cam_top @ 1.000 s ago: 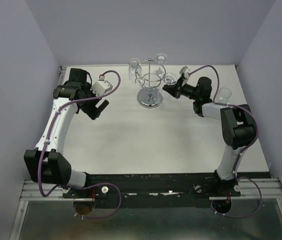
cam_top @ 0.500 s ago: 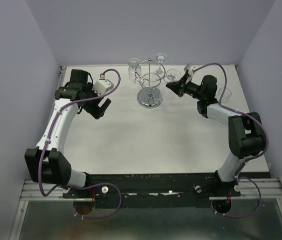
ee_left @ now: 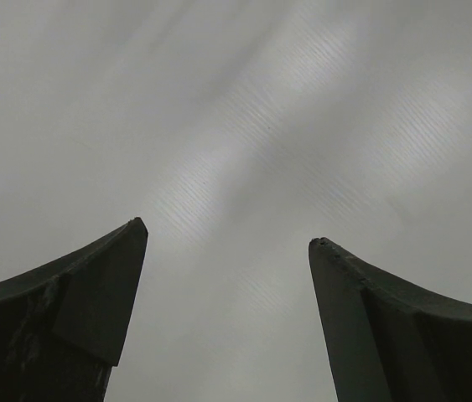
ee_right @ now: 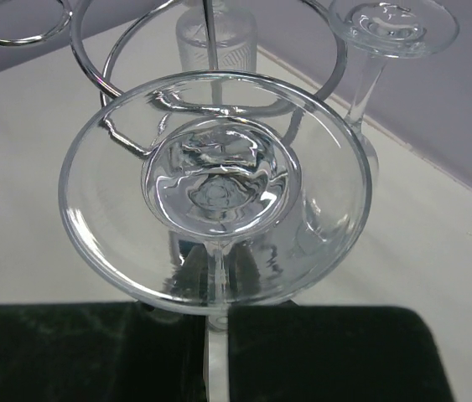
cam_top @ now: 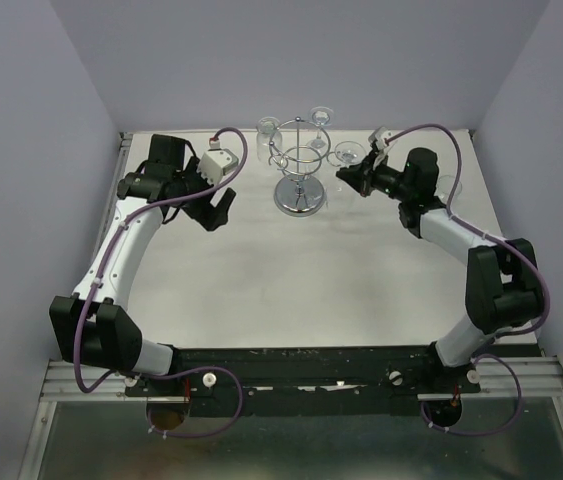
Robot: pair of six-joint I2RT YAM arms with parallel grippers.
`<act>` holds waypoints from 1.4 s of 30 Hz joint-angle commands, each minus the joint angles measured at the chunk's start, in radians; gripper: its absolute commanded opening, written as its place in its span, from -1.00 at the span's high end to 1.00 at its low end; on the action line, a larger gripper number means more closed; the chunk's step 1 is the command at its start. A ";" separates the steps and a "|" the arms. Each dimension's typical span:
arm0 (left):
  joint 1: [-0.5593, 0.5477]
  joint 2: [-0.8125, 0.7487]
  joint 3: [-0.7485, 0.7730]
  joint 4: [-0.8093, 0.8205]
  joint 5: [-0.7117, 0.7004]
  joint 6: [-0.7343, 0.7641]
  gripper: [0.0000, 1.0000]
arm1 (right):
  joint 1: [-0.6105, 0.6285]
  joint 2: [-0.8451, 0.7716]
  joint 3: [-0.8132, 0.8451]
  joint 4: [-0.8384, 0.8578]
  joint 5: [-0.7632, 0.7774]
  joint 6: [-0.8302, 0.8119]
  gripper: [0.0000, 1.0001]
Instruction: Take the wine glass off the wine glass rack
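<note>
The wine glass rack (cam_top: 299,196) stands at the back middle of the table, its chrome hook (ee_right: 127,134) close in the right wrist view. A clear wine glass hangs upside down at its right side, round foot (ee_right: 215,188) up and lying over that hook's end. My right gripper (ee_right: 217,311) is shut on the wine glass's thin stem, just below the foot (cam_top: 347,153). Whether the foot still rests on the wire I cannot tell. Left of the rack, my left gripper (cam_top: 219,208) hovers open over bare table, nothing between its fingers (ee_left: 93,289).
A second stemmed glass (cam_top: 319,118) hangs at the rack's back right, its foot (ee_right: 391,25) near my held glass. A third stemmed glass hangs at the rack's back left. Another clear glass (cam_top: 449,185) stands right of my right arm. Walls close off the back and sides.
My right gripper has closed on the glass stem while its elbow swung out to the right. The left arm has moved right, toward the rack, still open.
</note>
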 commanded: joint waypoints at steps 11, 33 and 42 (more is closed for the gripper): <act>-0.144 -0.122 0.006 0.281 -0.150 0.039 -0.95 | 0.003 -0.312 -0.068 -0.279 0.082 -0.117 0.99; -0.405 -0.189 0.015 0.628 -0.370 0.233 -0.84 | 0.003 -0.130 0.588 -0.841 -0.243 0.420 0.99; -0.523 -0.314 -0.215 0.702 -0.234 0.413 -0.77 | 0.003 -0.106 0.590 -0.828 -0.243 0.594 0.99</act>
